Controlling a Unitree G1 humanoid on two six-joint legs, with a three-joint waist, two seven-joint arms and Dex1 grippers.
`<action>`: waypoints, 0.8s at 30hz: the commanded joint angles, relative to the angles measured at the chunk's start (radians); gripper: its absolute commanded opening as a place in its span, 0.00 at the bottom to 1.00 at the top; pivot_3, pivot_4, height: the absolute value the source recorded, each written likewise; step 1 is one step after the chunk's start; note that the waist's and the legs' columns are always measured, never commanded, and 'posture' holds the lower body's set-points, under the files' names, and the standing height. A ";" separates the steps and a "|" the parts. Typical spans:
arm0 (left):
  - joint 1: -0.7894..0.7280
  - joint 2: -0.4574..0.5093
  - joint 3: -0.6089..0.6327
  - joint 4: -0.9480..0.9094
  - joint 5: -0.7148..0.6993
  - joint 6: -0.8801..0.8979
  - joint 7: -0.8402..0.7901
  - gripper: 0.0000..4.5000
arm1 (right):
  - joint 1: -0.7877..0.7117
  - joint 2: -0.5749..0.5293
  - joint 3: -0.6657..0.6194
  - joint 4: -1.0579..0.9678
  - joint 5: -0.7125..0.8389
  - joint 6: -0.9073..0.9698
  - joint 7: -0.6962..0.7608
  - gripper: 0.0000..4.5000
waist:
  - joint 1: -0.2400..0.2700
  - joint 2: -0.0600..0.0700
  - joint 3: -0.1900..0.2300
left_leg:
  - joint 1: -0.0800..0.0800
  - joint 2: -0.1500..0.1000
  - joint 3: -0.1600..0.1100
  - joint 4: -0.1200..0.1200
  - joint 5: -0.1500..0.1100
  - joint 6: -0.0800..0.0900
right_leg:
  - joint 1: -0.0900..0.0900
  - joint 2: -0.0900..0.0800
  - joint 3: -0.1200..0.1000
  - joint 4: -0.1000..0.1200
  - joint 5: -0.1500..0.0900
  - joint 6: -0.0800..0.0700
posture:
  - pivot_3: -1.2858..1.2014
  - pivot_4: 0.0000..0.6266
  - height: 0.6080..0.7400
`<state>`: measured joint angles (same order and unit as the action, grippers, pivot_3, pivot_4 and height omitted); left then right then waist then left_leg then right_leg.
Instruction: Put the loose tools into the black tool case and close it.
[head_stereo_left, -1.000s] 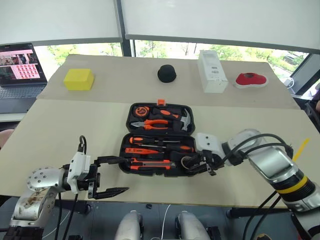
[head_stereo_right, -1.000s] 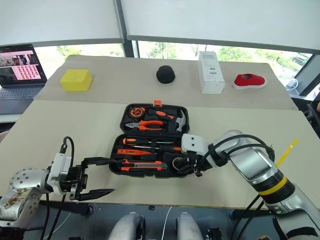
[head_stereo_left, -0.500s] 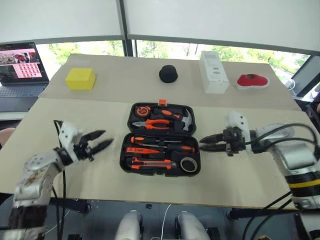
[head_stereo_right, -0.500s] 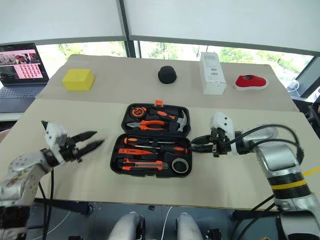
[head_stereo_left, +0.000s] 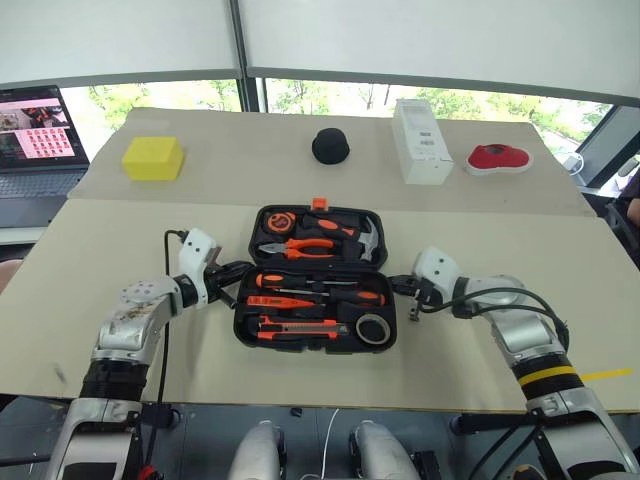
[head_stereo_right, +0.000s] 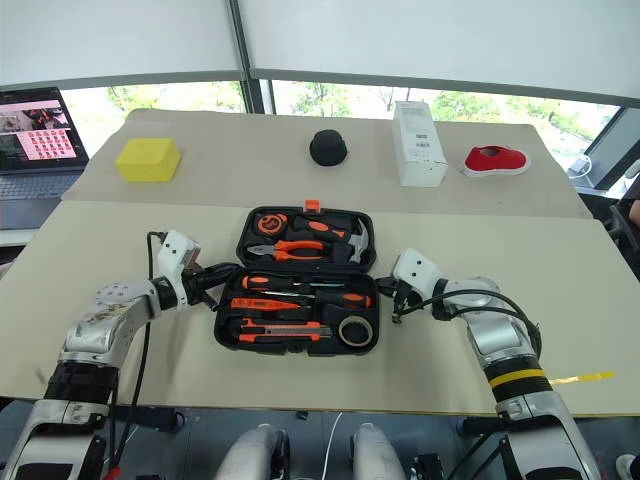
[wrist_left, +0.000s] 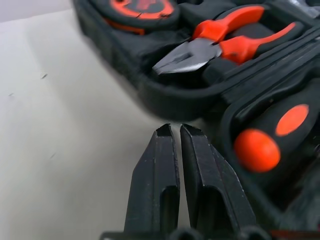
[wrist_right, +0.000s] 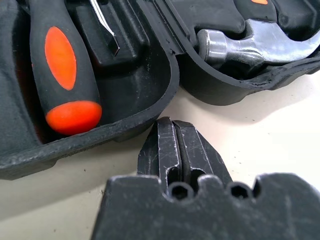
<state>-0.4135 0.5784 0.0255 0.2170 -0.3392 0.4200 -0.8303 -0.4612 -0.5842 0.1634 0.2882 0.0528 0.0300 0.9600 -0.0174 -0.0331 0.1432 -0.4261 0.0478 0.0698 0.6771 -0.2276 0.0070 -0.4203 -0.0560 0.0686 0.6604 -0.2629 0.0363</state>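
Evidently my 2 closed, empty grippers, left (head_stereo_left: 228, 283) and right (head_stereo_left: 402, 289), flanked the stiff, light, flat hinged black plastic tool case (head_stereo_left: 317, 279); I judged its far lid rim best to lift.

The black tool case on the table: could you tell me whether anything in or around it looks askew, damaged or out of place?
Nothing stands out. The black tool case lies open and flat on the table, with the tools seated in its slots and the tape roll in its corner. The left gripper and right gripper sit shut at its two sides.

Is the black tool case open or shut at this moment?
Open: the black tool case lies flat with both halves spread, tools showing in their slots.
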 joint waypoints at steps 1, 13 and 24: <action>0.044 0.009 0.002 -0.071 -0.047 -0.019 -0.104 0.07 | 0.039 -0.009 -0.009 -0.125 0.046 0.016 0.040 0.00 | 0.001 0.000 0.000 | 0.000 0.000 0.000 0.000 0.000 0.000 | 0.000 0.000 0.000 0.000 0.000 0.000 | 0.52 0.24 1.00; 0.275 0.121 0.109 -0.283 -0.104 0.031 -0.156 0.07 | 0.230 -0.090 -0.096 -0.393 0.140 0.183 0.058 0.00 | 0.003 0.000 0.000 | 0.000 0.001 -0.001 -0.001 0.000 0.000 | 0.001 0.000 0.000 -0.002 0.000 0.000 | 0.52 0.24 1.00; 0.087 0.239 0.192 -0.316 -0.282 0.464 -0.059 0.49 | 0.055 -0.170 -0.185 -0.517 0.413 0.952 -0.048 0.50 | 0.005 -0.001 0.001 | 0.002 0.000 -0.004 0.001 0.001 0.000 | 0.001 0.000 0.000 0.002 0.000 0.000 | 0.52 0.24 1.00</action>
<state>-0.2804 0.8093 0.2196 -0.0591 -0.5948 0.8102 -0.9286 -0.3601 -0.7278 -0.0286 -0.1771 0.4134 0.8217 0.9241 -0.0121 -0.0343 0.1442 -0.4241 0.0481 0.0649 0.6785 -0.2271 0.0069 -0.4190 -0.0563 0.0688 0.6629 -0.2631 0.0361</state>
